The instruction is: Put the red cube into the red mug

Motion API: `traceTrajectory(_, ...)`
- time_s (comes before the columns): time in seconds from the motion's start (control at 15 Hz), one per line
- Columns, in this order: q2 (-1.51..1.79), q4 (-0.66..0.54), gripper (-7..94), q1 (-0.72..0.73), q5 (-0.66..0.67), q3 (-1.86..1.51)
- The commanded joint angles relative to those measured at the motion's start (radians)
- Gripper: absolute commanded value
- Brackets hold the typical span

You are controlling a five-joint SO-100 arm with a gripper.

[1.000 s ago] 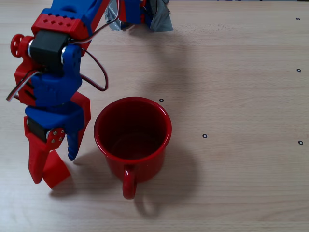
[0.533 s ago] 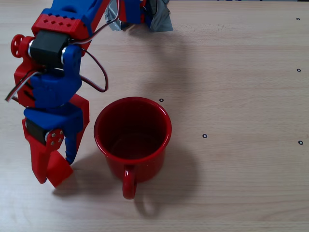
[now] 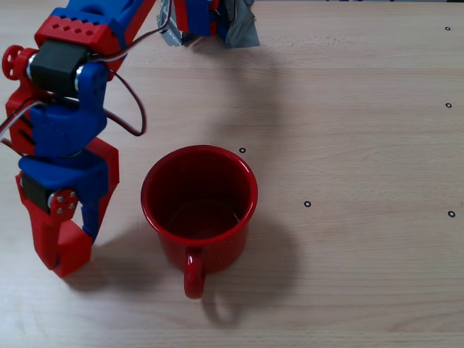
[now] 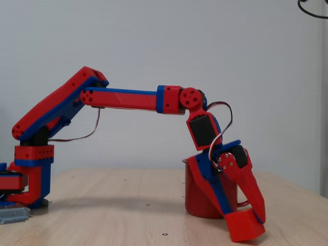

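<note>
The red mug (image 3: 199, 199) stands upright in the middle of the wooden table, handle toward the near edge in the overhead fixed view, and nothing shows inside it. In the side fixed view the red mug (image 4: 197, 197) is partly hidden behind the wrist. My gripper (image 3: 69, 250) is to the mug's left, pointing down and shut on the red cube (image 3: 74, 255). From the side, the gripper (image 4: 246, 221) holds the red cube (image 4: 245, 226) tilted, low over the table beside the mug.
The arm's base, fixed with grey tape (image 3: 243, 30), sits at the far edge. The arm base (image 4: 31, 174) is at the left in the side view. Small black marks (image 3: 307, 204) dot the bare wood to the mug's right.
The gripper has shifted left in the overhead view, away from the mug, carrying the red cube with it. The mug has not moved.
</note>
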State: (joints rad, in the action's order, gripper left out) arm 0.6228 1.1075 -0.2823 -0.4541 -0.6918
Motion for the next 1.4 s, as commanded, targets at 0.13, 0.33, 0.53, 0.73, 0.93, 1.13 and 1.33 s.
traceTrajectory(0.13, 0.281, -0.006, 0, -0.049, 0.044, -0.074)
traceTrajectory(0.33, 0.436, -0.008, 0, -0.054, 0.069, -0.130)
traceTrajectory(0.53, 0.563, -0.025, 0, -0.054, 0.110, -0.195)
traceTrajectory(0.73, 0.686, -0.032, 0, -0.048, 0.129, -0.236)
traceTrajectory(0.93, 0.824, -0.023, 0, -0.020, 0.153, -0.273)
traceTrajectory(1.13, 0.954, 0.026, 0, 0.014, 0.270, -0.310)
traceTrajectory(1.33, 1.043, 0.158, 0, 0.064, 0.451, -0.299)
